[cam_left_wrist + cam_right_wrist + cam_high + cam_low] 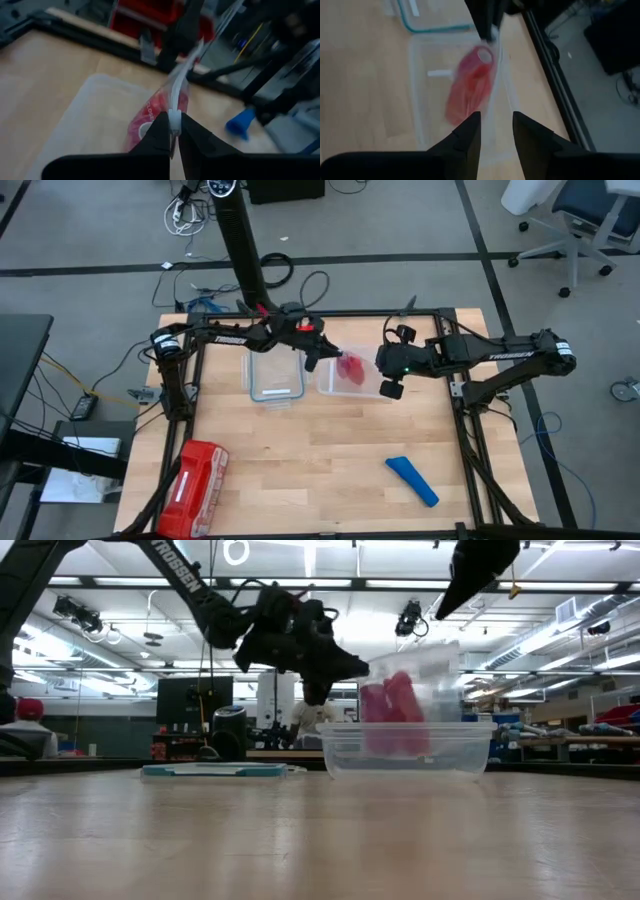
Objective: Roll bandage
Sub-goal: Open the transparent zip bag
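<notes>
The bright blue bandage point(412, 480) lies flat on the table near its front right, away from both grippers; it also shows in the left wrist view point(241, 124). A clear plastic bag point(350, 370) with red-pink rolls point(470, 87) stands with its lower part in a clear container point(410, 755). My left gripper point(173, 132) is shut on the bag's top edge. My right gripper point(496, 130) is open, above the bag's other end and clear of it in the low view point(445, 608). My left gripper pinches the bag's top strip edge point(173, 119) between its two fingers, at the corner nearest the table's left. It comes in nearly level from the left. The bag stands upright below the hold, its top edge drawn up and its bottom inside the container.
The container's teal-rimmed lid point(275, 375) lies just left of the container. A red zip pouch point(195, 480) lies at the front left corner. Bare wood lies across the table's middle and front. The black frame rail point(460, 410) runs along the right side.
</notes>
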Available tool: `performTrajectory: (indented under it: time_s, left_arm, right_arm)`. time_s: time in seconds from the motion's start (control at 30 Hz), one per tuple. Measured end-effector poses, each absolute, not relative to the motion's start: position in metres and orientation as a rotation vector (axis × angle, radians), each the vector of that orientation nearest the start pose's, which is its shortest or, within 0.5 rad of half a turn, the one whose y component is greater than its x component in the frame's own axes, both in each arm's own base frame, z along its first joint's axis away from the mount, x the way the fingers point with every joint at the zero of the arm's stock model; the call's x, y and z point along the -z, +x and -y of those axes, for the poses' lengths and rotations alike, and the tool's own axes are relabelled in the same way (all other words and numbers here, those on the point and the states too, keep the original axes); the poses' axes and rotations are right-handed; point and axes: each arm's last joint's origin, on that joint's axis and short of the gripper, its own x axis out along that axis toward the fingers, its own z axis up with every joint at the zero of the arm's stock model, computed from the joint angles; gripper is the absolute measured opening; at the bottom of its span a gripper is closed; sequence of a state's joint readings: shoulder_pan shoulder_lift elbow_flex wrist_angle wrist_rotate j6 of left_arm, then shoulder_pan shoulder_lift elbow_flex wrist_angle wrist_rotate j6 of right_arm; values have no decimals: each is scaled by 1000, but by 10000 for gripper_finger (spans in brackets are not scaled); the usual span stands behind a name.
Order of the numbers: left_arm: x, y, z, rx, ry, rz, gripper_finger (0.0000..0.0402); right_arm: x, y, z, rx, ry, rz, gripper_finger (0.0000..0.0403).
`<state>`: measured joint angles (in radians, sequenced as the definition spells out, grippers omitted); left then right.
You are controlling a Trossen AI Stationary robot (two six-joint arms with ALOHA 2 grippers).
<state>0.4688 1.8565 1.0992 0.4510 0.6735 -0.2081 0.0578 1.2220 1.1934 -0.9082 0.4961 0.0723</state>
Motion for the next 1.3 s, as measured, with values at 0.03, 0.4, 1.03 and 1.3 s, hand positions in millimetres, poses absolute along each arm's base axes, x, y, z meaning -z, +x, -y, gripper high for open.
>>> performTrajectory:
  time_s: [0.03,0.4,1.03,1.3]
  left_arm:
    - [-206,367,-164,172,-357,-312,18]
    - [-238,392,-141,60,0,-552,18]
    - [-252,408,-110,-46,127,-567,19]
    - [-252,409,-107,-69,136,-572,19]
  right_arm:
    - [-330,233,0,433,-195,-885,110]
    - [-333,248,8,333,-184,-752,106]
    - [-279,249,39,360,-143,-783,98]
    - [-272,247,46,361,-111,-797,97]
